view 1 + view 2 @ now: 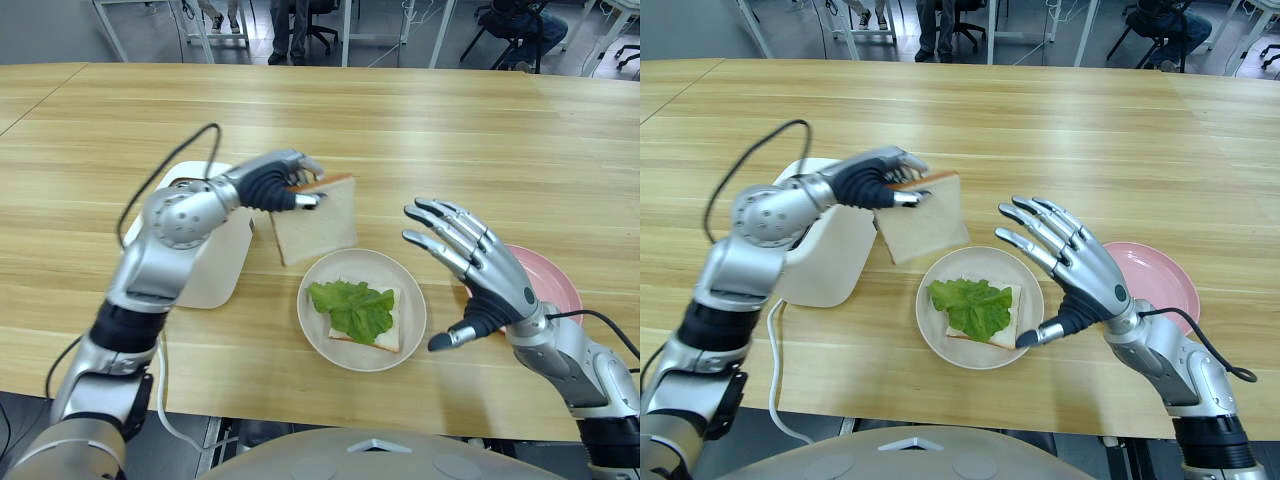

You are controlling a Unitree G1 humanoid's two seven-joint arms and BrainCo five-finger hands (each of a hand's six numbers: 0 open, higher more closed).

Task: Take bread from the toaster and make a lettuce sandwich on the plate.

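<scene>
We see one bread slice (pixel 318 225) held off the plate, clamped at its top edge by the left hand (pixel 272 184), whose fingers are curled tight around the crust. The slice hangs tilted with its pale face turned toward us. Its lower corner comes close to the plate's rim, though it does not touch the worktop below. Taking the plate (pixel 413 300) as the clock's centre, with twelve pointing away from us, this held slice sits at about eleven o'clock. On the plate a lower slice (pixel 390 338) lies flat, with a leaf of green lettuce (pixel 352 306) spread over most of it, so that only its edge around four to five o'clock shows bare. The toaster (pixel 218 270), white and rounded, stands at nine to ten o'clock of the plate, just beside it, and the left forearm passes over its top. A black cable (pixel 170 163) loops up from the left arm above the toaster, and a white cord (pixel 772 370) runs from the toaster's near side down past the worktop's near edge. The right hand (pixel 485 272) hovers at three o'clock of the plate, just beside its rim, with its fingers spread apart and straight, holding nothing, and its back turned up and outward. Further out at three o'clock a pink plate (pixel 560 285) rests on the wooden worktop (pixel 420 130), partly hidden by that hand.
</scene>
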